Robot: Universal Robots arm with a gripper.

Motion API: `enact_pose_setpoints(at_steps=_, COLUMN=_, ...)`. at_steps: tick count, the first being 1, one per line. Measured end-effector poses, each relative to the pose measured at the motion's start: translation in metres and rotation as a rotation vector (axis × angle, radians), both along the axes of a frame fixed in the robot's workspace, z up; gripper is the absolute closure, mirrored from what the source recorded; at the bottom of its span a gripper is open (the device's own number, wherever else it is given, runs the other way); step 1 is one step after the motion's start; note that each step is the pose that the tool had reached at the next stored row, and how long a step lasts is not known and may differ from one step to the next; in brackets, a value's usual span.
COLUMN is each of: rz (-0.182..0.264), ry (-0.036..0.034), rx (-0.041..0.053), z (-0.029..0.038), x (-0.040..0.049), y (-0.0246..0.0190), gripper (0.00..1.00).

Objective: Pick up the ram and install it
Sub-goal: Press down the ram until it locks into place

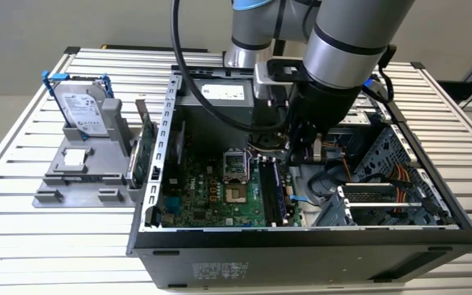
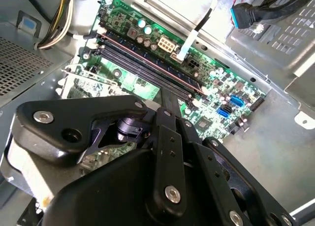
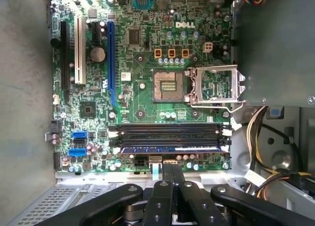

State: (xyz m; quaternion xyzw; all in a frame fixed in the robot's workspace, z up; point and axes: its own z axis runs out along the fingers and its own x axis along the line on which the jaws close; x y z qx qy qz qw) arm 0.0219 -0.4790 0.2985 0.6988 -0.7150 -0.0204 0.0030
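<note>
**Ram seated in slot, gripper closed and empty above board**

Ram seen in the first wrist view lying in the memory slot closest to the motherboard edge, next to three empty black slots. Runs full slot length, flat and level, between the white end latches. In the exterior view, visible as a bluish strip inside the open case, beside the CPU socket.

Gripper hovering just off the board edge near the ram, not touching it. Fingers pressed together, nothing pinched between them. Same in the second wrist view: gripper with tips closed, pointing toward the slot bank.

Arm reaching down into the case from above, wrist low over the board.

Outside the case, towards the exterior view's left: hard drive with blue rails standing tilted in a grey holder on the slatted table. Green card standing upright between holder and case wall.
</note>
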Motion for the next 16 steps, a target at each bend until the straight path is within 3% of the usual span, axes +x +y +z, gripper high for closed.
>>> enact_pose_setpoints(at_steps=16, rz=0.0, ry=0.0, rx=0.0, z=0.0182, x=0.0, y=0.0, gripper=1.0)
